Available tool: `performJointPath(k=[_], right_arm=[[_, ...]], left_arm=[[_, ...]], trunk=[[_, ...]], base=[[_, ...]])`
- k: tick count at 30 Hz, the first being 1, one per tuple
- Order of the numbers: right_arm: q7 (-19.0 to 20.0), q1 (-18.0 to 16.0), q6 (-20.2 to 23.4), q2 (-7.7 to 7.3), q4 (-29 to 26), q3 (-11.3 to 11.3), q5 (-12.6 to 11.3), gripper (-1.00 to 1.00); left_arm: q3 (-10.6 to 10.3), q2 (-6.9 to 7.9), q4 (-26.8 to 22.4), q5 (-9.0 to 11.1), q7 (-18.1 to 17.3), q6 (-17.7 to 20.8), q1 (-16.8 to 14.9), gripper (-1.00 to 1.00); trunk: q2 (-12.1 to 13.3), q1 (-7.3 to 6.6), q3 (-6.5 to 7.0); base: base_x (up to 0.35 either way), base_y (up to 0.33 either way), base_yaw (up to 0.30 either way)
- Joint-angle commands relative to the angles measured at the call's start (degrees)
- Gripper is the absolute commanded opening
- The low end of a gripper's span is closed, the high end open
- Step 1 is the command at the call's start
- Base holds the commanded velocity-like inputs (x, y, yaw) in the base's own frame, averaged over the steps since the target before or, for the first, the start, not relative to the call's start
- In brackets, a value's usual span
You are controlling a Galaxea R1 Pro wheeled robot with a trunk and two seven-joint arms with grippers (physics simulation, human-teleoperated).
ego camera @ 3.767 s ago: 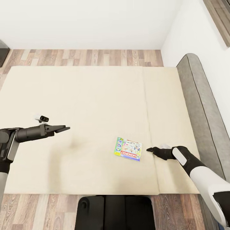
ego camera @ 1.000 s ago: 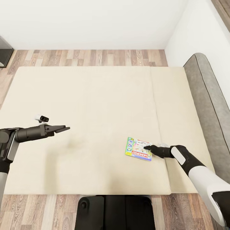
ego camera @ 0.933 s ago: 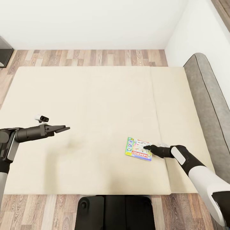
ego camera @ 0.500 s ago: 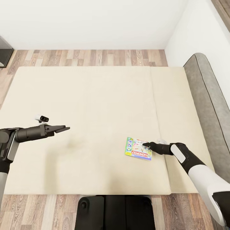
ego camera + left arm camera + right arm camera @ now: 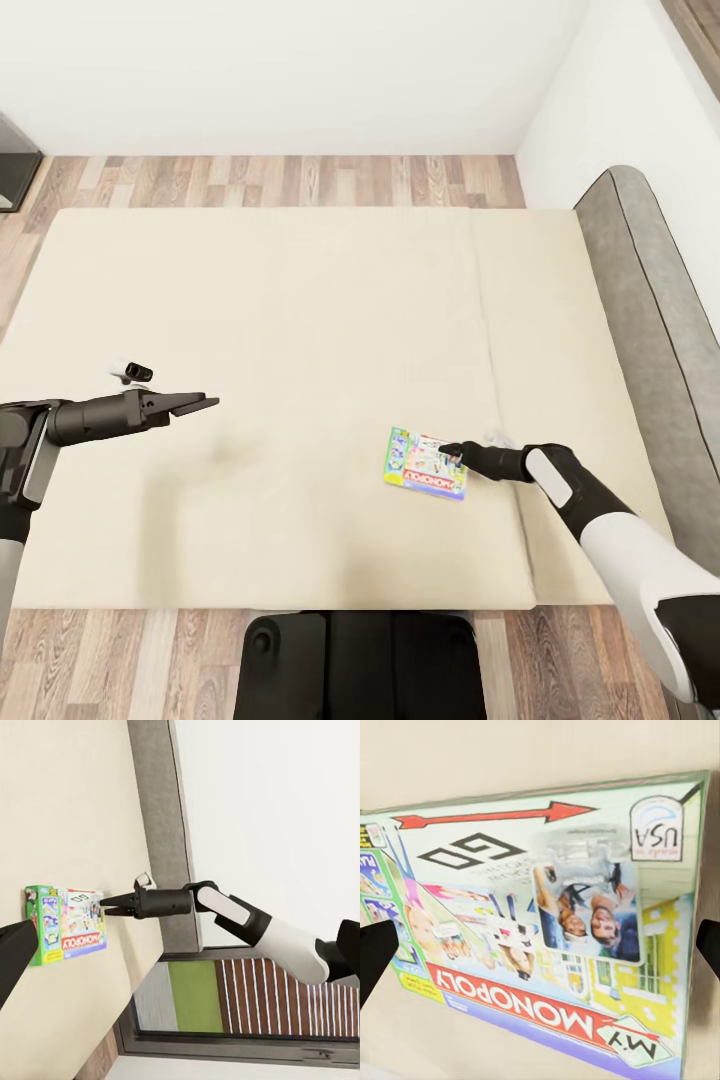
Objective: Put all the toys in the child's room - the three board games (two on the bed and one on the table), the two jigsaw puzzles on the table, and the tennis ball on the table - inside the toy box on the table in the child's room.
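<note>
While the left arm hangs out over the bare part of the mattress, the right gripper (image 5: pixel 447 452) reaches across the bed (image 5: pixel 300 330) to the board game (image 5: pixel 427 463), a flat printed box with a green edge, a blue edge and a red stripe reading MY MONOPOLY. The box lies flat on the beige mattress, toward the headboard (image 5: pixel 650 330) side and near the edge closest to the robot, just beside the seam that runs across the mattress. In the head view the right fingertips overlap the box's headboard-side edge; whether they touch it cannot be told. In the right wrist view the box (image 5: pixel 540 922) sits close up between two dark fingertips at the picture's opposite borders, so the right fingers (image 5: pixel 375 956) stand apart. The left wrist view shows the same box (image 5: pixel 66 924) from the side with the right gripper (image 5: pixel 109 904) level at its far edge.

The left gripper (image 5: pixel 205 404) hovers well apart from the box, pointing toward the headboard. Its fingers look drawn together to a thin point in the head view, though I cannot tell for certain. Wood-plank floor (image 5: pixel 280 180) and white wall (image 5: pixel 300 70) lie beyond the bed.
</note>
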Motion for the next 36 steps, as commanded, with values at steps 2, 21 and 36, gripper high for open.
performJointPath(k=[2,21,36], right_arm=[[0.18,-0.03,0.07,0.04,-0.02,0.26,0.05,1.00],[0.18,-0.01,-0.02,0.47,-0.02,0.35,0.11,1.00],[0.18,0.05,-1.50,0.50,0.05,0.35,0.11,1.00]], left_arm=[[-0.02,0.02,-0.01,-0.03,-0.23,0.62,-0.02,1.00],[0.00,0.02,-0.01,-0.03,-0.23,0.61,-0.02,1.00],[-0.02,0.01,0.00,-0.03,-0.23,0.61,-0.02,1.00]], trunk=[[-0.09,0.03,-0.06],[-0.09,0.03,-0.06],[-0.09,0.03,-0.06]], base=[[0.000,0.000,0.000],[0.000,0.010,0.000],[0.000,0.037,0.000]])
